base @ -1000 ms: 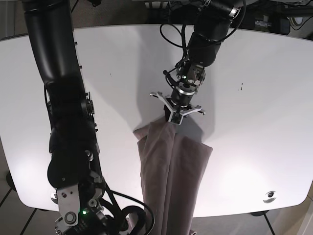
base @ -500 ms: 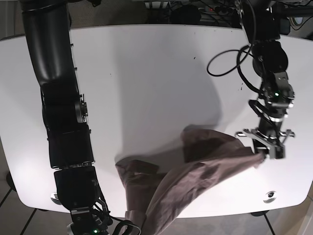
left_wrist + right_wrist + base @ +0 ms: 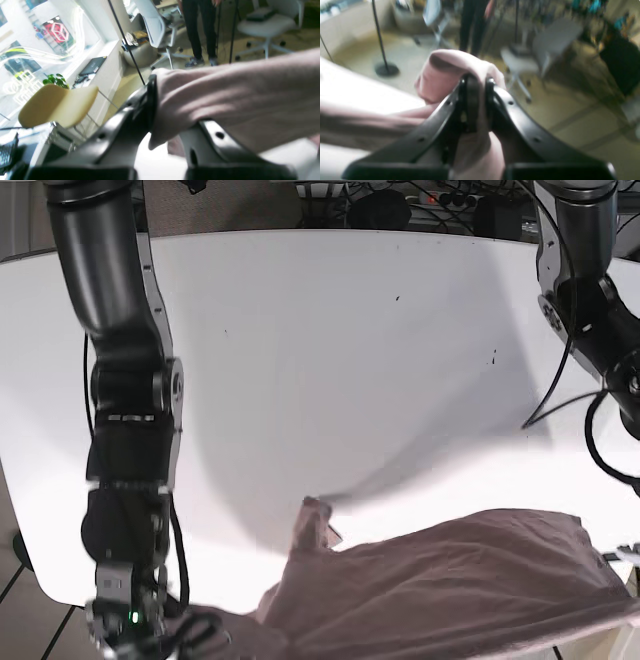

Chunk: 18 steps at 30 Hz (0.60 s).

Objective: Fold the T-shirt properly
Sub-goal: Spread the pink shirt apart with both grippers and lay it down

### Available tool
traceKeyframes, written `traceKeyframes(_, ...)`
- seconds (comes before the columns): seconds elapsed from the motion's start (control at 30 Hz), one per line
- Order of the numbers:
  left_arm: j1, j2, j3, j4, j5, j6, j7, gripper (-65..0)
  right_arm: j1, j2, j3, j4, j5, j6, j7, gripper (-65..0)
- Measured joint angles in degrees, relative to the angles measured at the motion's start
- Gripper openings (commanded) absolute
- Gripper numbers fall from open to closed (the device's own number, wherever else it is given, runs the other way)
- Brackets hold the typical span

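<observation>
Stretching wider than half a second ago, the dusty-pink cotton T-shirt spans the white counter, both tools, left and right, clenched on it.

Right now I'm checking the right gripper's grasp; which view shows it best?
The right wrist view: the right gripper pinches the T-shirt close up. The left wrist view shows only the other gripper; the base view hides it.

In my base view both grippers sit outside the frame, and the bottom edge cuts off the shirt. My right wrist view is blurred throughout; cloth shows between the right gripper tips. In the left wrist view, cloth covers the left gripper tips.
</observation>
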Motion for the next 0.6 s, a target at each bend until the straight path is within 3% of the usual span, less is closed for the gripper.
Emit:
traceKeyframes(0.1, 10.1, 2.4, -3.4, 2.2, -0.1, -0.8, 0.1, -64.4, -12.5, 0.0, 2.0, 11.1, 0.2, 0.00, -2.8, -62.9)
traceKeyframes(0.17, 17.9, 3.8, -5.6, 5.4, 0.2, -4.3, 0.6, -64.6, -22.7, 0.3, 2.4, 19.1, 0.5, 0.28, -6.6, -62.9)
traceKeyframes(0.3, 30.7, 9.0, -9.5, 8.3, 0.2, -5.6, 0.3, -64.6, -41.0, -1.0, 8.5, 28.3, 0.2, -0.13, -7.8, -62.9)
traceKeyframes(0.4, 40.0, 9.4, -11.8, 9.8, -0.2, -5.7, 0.4, -64.6, -51.7, -3.8, 14.2, 30.7, 0.7, 0.11, -7.5, -62.9)
traceKeyframes(0.6, 50.3, 11.9, -13.5, 10.5, -0.8, -6.2, 0.2, -65.0, -60.9, -10.7, 25.4, 31.5, 0.6, 0.15, -7.5, -62.9)
